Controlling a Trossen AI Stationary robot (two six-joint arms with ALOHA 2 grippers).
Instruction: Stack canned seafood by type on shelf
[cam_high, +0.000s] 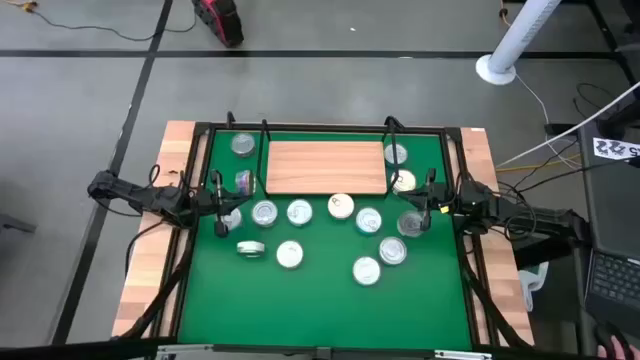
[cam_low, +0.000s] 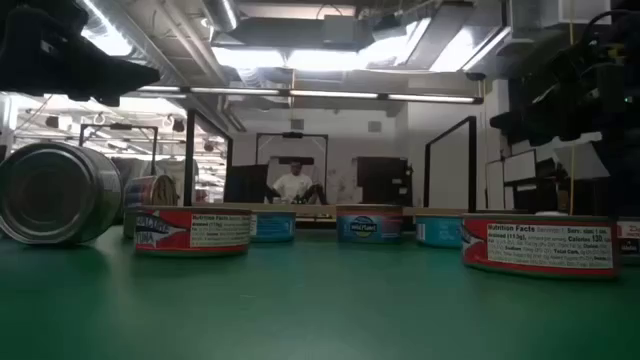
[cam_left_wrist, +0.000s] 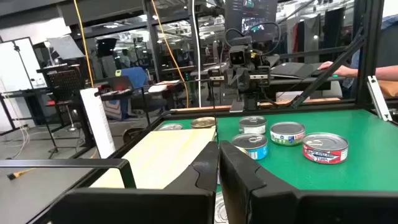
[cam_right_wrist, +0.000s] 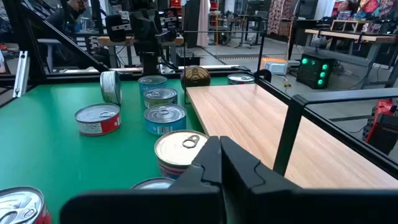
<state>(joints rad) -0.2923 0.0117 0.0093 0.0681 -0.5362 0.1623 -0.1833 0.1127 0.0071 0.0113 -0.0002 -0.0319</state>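
Wooden shelf (cam_high: 326, 166) lies bare at the mat's (cam_high: 320, 310) rear edge, cans (cam_high: 300, 212) scattered in front, leaving the front edge free. The left gripper (cam_high: 222, 207) and right gripper (cam_high: 424, 207) hover at the side edges, both closed and empty.

green mat (cam_high: 320, 290), light-brown wooden shelf (cam_high: 326, 166), silver-lidded tins (cam_high: 290, 255) with red and blue labels
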